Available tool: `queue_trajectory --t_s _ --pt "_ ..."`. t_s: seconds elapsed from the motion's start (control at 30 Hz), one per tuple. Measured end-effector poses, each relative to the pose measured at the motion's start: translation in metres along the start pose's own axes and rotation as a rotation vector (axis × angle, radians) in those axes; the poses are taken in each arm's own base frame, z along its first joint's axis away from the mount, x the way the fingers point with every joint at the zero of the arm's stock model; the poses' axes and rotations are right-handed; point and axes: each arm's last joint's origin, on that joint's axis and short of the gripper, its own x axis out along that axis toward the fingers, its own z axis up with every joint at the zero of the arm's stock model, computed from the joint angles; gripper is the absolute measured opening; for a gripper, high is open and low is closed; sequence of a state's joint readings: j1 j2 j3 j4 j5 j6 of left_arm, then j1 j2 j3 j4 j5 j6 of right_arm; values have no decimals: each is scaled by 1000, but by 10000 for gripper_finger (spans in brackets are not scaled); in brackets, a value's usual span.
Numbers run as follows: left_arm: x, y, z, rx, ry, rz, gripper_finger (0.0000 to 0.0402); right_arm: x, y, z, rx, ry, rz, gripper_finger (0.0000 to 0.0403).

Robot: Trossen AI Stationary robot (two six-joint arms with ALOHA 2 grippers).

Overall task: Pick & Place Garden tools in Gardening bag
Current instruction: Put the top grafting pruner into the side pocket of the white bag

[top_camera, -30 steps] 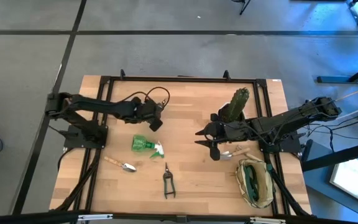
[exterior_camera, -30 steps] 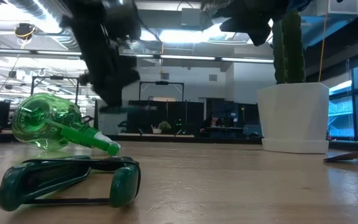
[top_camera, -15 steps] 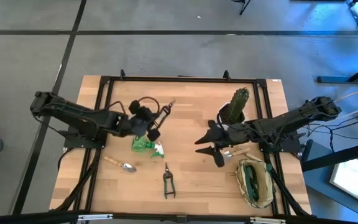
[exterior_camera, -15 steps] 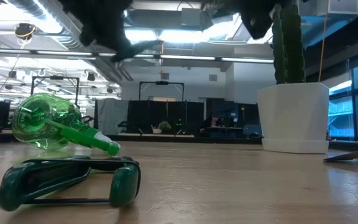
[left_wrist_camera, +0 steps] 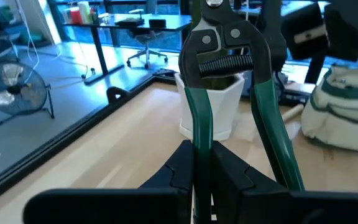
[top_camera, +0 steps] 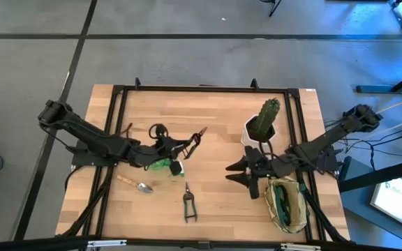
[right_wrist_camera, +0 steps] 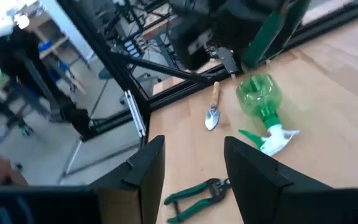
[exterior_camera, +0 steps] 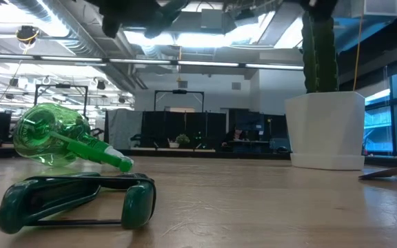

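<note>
High view: left gripper, table centre, carries shears; bag at four o'clock.

Left wrist: fingers pinch one handle only; shears may swing loose.

Right wrist: right gripper half-open, empty.

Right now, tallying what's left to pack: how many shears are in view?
2: shears in the left gripper, shears lying on the table. More may be hidden in the bag.
</note>
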State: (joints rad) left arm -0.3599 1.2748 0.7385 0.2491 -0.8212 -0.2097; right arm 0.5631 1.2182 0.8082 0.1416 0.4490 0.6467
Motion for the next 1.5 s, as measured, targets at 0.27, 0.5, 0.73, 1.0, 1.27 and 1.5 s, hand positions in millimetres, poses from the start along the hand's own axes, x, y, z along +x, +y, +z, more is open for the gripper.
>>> queue_trajectory --t_s 0.27,0.5,0.73,1.0,1.27,1.5 --pt "34 -28 -27 61 -93 40 22 -26 19 1 82 -93 -293 167" --pt "64 -49 -34 127 -172 150 22 -22 32 -5 72 -176 -407 167" --pt "92 -75 -30 150 -183 150 22 -12 33 -9 46 -146 -489 155" --pt "94 -81 -32 204 -173 204 22 -22 30 0 119 -29 -679 134" --pt "92 -83 -32 223 -177 199 22 -20 28 5 180 -102 -715 193" --pt "87 -87 -33 236 -174 207 22 -4 32 12 176 -151 -664 258"
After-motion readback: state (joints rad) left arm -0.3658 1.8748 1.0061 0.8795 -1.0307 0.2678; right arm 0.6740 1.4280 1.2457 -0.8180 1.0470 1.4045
